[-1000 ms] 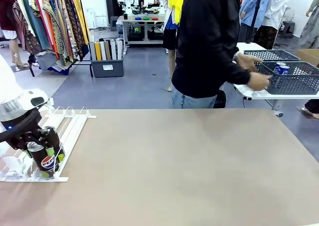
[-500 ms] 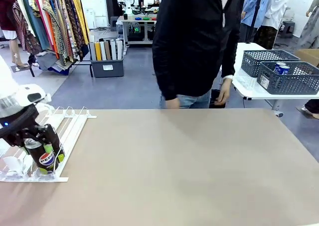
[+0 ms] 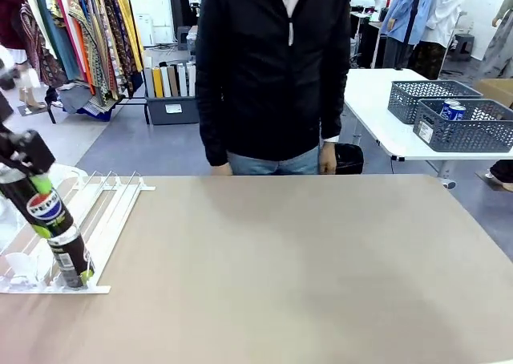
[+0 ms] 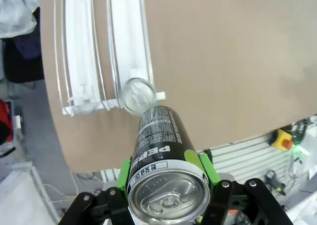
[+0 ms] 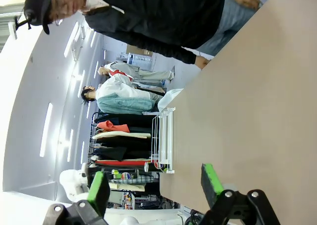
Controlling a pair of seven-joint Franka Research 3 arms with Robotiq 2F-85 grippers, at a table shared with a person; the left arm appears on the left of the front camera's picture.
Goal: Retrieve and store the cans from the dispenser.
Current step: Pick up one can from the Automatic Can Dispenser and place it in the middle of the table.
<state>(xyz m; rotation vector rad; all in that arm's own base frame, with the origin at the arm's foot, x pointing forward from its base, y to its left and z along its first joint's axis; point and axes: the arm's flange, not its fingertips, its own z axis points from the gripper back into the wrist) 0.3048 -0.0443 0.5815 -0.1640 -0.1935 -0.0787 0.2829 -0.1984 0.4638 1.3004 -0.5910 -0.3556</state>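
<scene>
Your left tool (image 4: 166, 169) is clamped on a black aluminium Pepsi can with a silver top (image 4: 161, 150). Its green pads (image 4: 208, 166) press 2 opposite sides of the can, with the pull-tab end toward the wrist. In the front view that can hangs tilted in the tool, above the near-left corner of the tan worktop (image 3: 304, 268).

Just past the tool's tip, 1 second dark can (image 4: 134, 93) stands at the low end of the flat white sloped rack of parallel rail lanes (image 4: 124, 36), against the curved stop. You can't tell from either view whether the held can touches it. The lanes beside it, running away from the tool, look bare.

Your right tool (image 5: 154, 185) has its jaws apart with nothing between the pads. Bare worktop lies ahead of it, and the rack is well beyond.

Well away from both tools, a person in a black jacket (image 3: 272, 67) stands at the worktop's far edge, hands at the sides. Further off to that person's side, 2 grey mesh baskets (image 3: 469, 127) sit on a white side table (image 3: 377, 107). The nearer basket holds blue cans (image 3: 453, 111).
</scene>
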